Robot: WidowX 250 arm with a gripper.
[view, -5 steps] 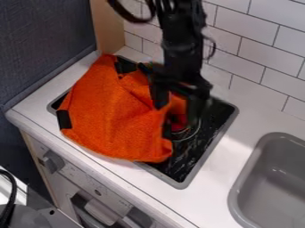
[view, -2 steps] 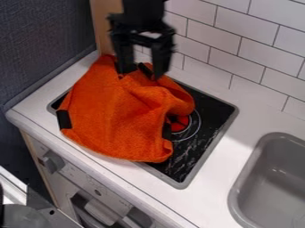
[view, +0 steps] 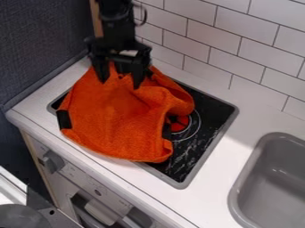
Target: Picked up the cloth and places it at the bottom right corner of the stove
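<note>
Orange in the camera view: find cloth (view: 116, 120) rumpled on the stove (view: 209, 116), running long from upper left to lower right, overlapping the near rim. Note table (view: 225, 153) between stove and sink (view: 273, 178). See gripper (view: 120, 84) with jaws spread over cloth's upper end.

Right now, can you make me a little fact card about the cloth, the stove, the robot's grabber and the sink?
cloth: orange with black patches, rumpled, lying over the left part of the stove and a bit past its front rim
stove: black top, grey rim
red spot: on the stove, partly under the cloth
grabber: black gripper, fingers apart, at the cloth's far end; can't tell if touching
sink: grey, right of the stove
wall: white tiles
</note>
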